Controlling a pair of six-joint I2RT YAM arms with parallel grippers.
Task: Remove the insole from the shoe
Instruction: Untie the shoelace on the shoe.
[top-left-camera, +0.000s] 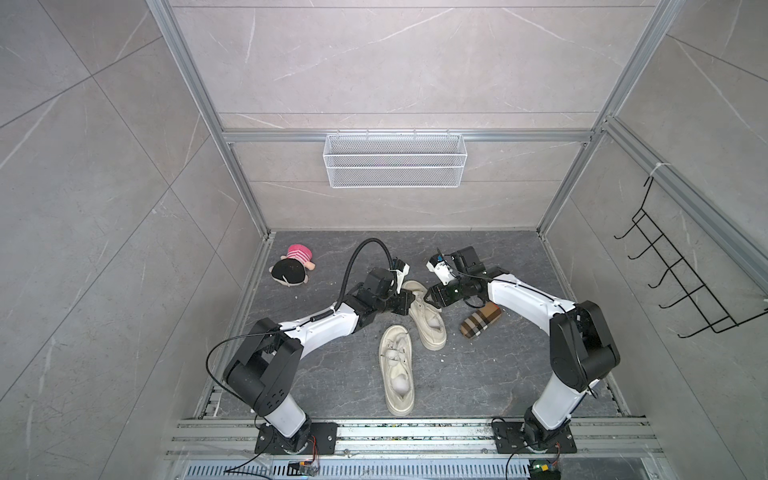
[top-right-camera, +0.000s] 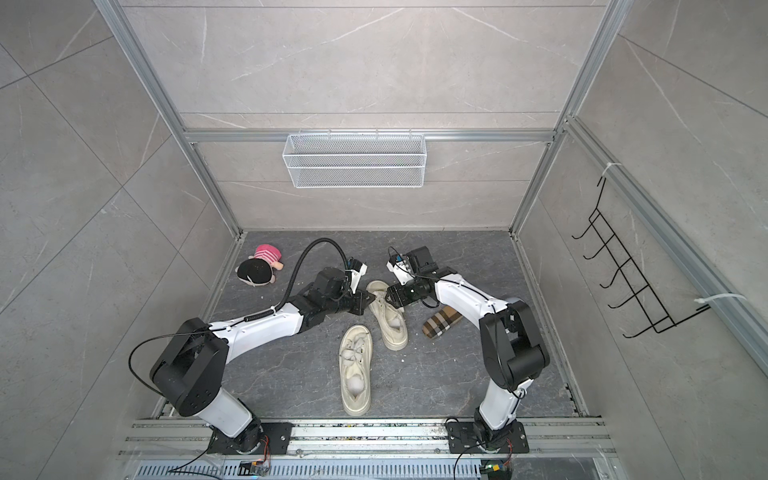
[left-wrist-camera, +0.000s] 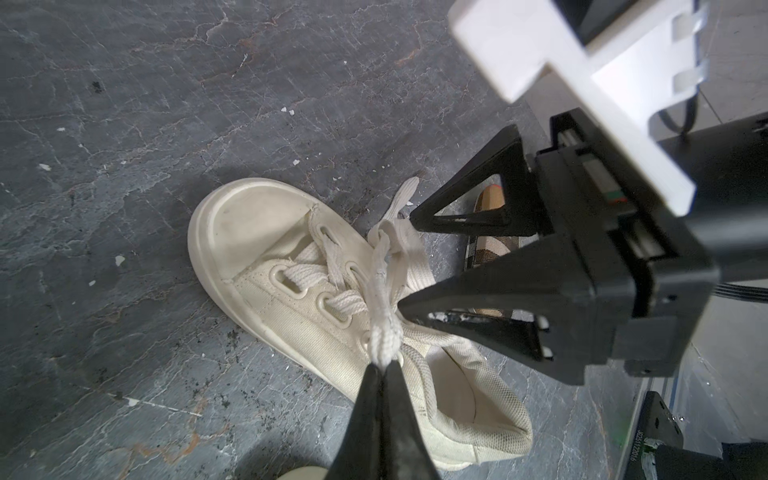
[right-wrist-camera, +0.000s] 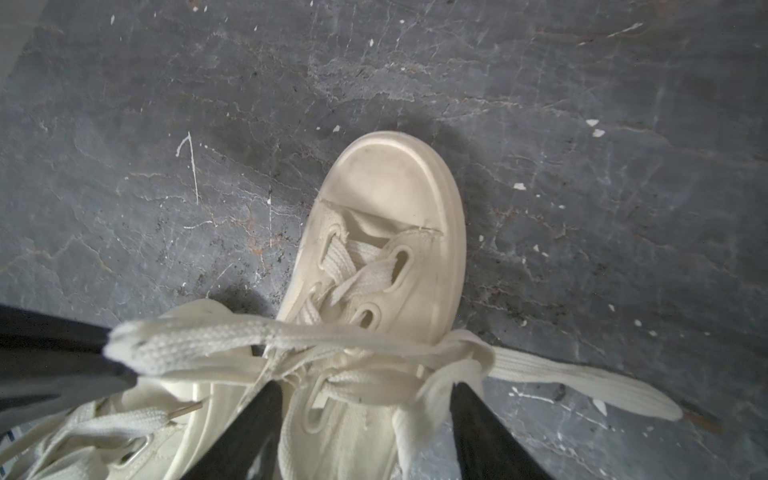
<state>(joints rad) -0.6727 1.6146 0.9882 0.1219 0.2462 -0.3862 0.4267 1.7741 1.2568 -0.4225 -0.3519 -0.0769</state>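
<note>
A cream lace-up shoe lies on the dark floor between my two arms, its toe pointing to the back wall. My left gripper is shut on one flat shoelace and holds it taut above the shoe. My right gripper hovers open over the knot, one finger on either side of the laces. Inside the shoe's opening only pale lining shows, so I cannot make out the insole.
The second cream shoe lies nearer the front. A plaid case rests on the floor under my right arm. A doll lies at the back left. A wire basket hangs on the back wall, and a black hook rack on the right wall.
</note>
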